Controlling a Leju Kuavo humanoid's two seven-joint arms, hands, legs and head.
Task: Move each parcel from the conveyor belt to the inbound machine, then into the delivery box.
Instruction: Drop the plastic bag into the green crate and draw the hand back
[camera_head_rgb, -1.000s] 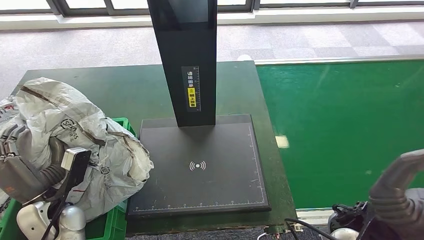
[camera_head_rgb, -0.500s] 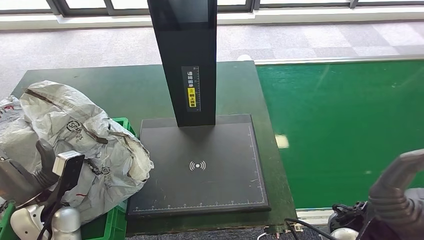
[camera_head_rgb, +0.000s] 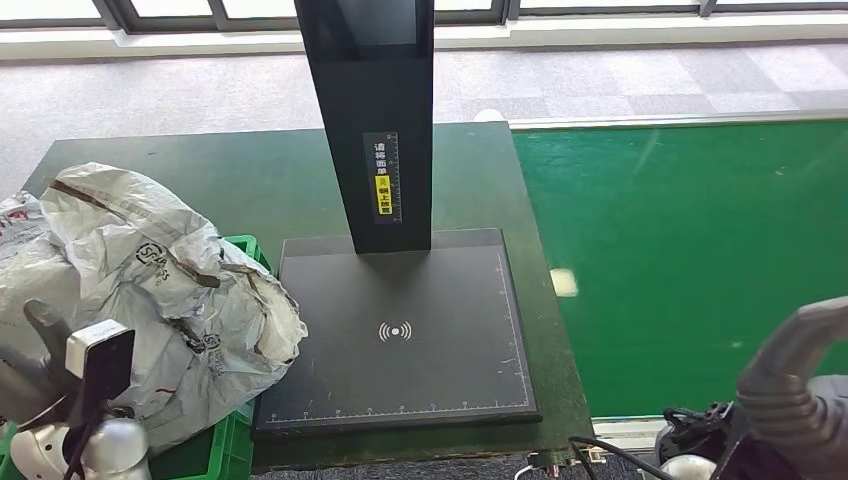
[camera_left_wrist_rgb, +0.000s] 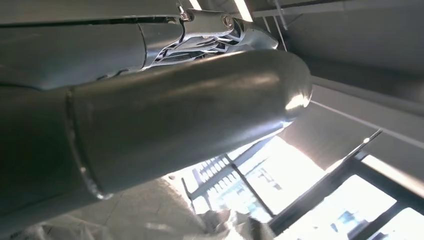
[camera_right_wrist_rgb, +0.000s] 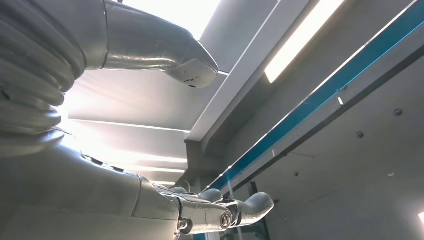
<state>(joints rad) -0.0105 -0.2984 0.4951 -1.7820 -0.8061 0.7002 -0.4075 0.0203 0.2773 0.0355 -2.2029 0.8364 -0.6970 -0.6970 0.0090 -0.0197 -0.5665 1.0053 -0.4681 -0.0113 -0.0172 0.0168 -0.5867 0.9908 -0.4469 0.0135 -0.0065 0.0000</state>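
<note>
**Parcel down in the box, left hand drawing clear**

The parcel (camera_head_rgb: 150, 290), a crumpled white plastic sack, lies in the green box (camera_head_rgb: 232, 440) just left of the scanner plate (camera_head_rgb: 400, 340) on the bench (camera_head_rgb: 250, 180). Part of it bulges over the box rim toward the plate. The left hand (camera_head_rgb: 45, 345) sits low beside the sack; its dark fingers appear to rest against the plastic, but they do not grip it. The left wrist view looks up at the ceiling past a silver thumb and gives no help. The right hand (camera_right_wrist_rgb: 210, 210) is raised palm up, fingers apart, holding nothing.

I judge the step in hand to be pulling away. To do it well, the fingers should stay fully spread as the arm moves, so loose plastic does not snag and drag the sack back out. The arm should leave away from the scanner post (camera_head_rgb: 370, 120). The green belt (camera_head_rgb: 690, 250) shows no parcel in this view.
</note>
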